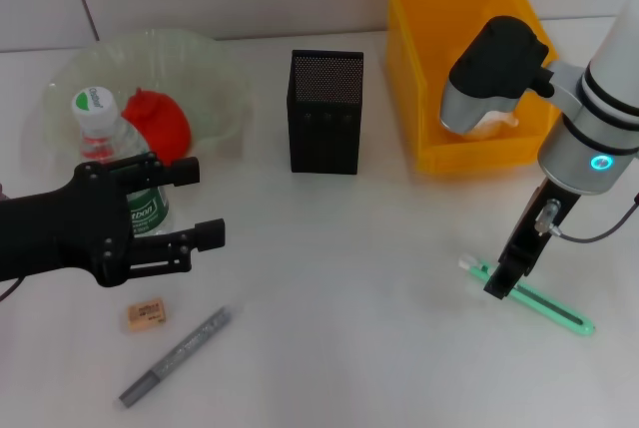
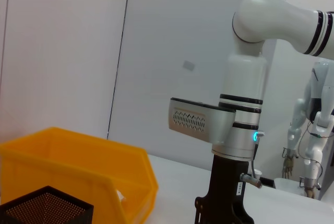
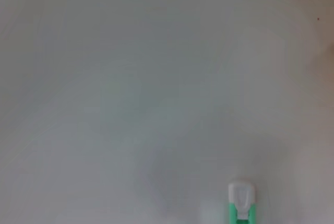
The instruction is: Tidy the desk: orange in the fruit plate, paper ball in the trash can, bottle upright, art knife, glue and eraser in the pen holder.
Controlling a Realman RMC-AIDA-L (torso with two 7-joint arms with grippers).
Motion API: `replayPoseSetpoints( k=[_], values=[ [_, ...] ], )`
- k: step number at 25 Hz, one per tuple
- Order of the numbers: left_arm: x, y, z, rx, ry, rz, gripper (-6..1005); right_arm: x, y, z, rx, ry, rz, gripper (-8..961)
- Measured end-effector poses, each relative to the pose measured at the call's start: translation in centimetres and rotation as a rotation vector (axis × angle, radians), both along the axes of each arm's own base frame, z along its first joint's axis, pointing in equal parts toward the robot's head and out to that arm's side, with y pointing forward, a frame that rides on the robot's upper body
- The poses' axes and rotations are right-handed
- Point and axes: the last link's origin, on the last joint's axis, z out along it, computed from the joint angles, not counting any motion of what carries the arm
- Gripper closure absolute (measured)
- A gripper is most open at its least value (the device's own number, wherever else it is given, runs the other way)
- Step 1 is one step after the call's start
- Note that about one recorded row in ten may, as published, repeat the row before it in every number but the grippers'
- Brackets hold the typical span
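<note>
At the lower left of the head view a grey marker-like glue stick (image 1: 177,356) lies slanted on the white desk (image 1: 349,278), with a small tan eraser (image 1: 146,313) just above it. Lower right, the right gripper (image 1: 498,288) is down on the slim green art knife (image 1: 529,298); whether its fingers have closed on it I cannot tell. At mid left the black left gripper (image 1: 205,204) hovers wide open and empty beside the upright clear plastic bottle (image 1: 125,164). Farther back stand the black mesh pen holder (image 1: 325,111), the yellow plastic bin (image 1: 464,59) at upper right, and at upper left the clear glass fruit plate (image 1: 215,89) holding a red fruit (image 1: 158,125)
</note>
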Motion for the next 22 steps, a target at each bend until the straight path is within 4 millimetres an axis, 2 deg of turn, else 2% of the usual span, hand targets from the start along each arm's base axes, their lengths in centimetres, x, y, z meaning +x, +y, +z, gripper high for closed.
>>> replayPoseSetpoints(
  k=[22],
  values=[
    [0.05, 0.03, 0.02, 0.001, 0.001, -0.002, 201, -0.10, 0.07, -0.40, -0.010, -0.016, 0.007, 368]
  ],
)
